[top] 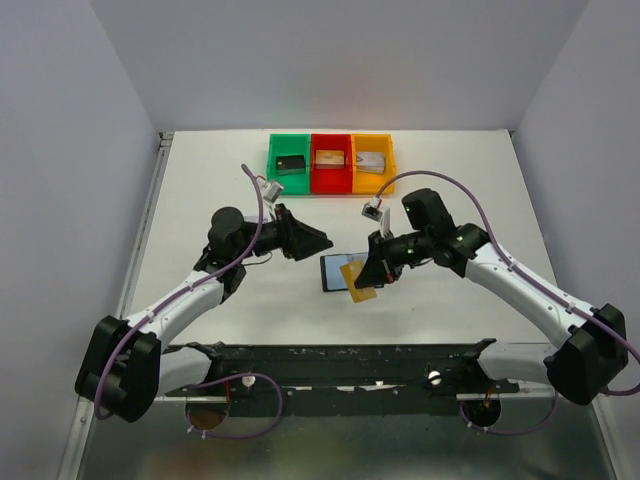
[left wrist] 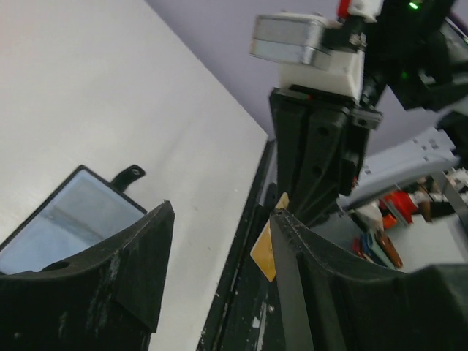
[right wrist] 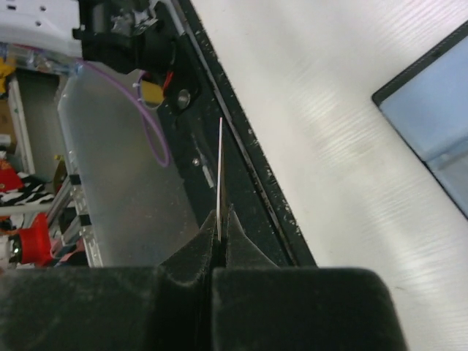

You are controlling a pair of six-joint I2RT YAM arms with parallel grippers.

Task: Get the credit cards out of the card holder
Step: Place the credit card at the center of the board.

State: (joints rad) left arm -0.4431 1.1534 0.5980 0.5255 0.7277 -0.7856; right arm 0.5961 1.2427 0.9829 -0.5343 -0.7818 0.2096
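1. right gripper (top: 372, 268): clamped tight on thin tan-gold plastic card (top: 360, 282).
2. flat black open wallet with blue-grey lining (top: 333, 272): on table, just left of card.
3. left gripper (top: 318, 242): wide open, empty, near wallet.

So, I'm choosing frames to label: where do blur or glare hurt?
Top external: sharp, evenly lit. Left wrist: left gripper blurred up close. Right wrist: glare streaks on the table, the credit card only an edge-on line.
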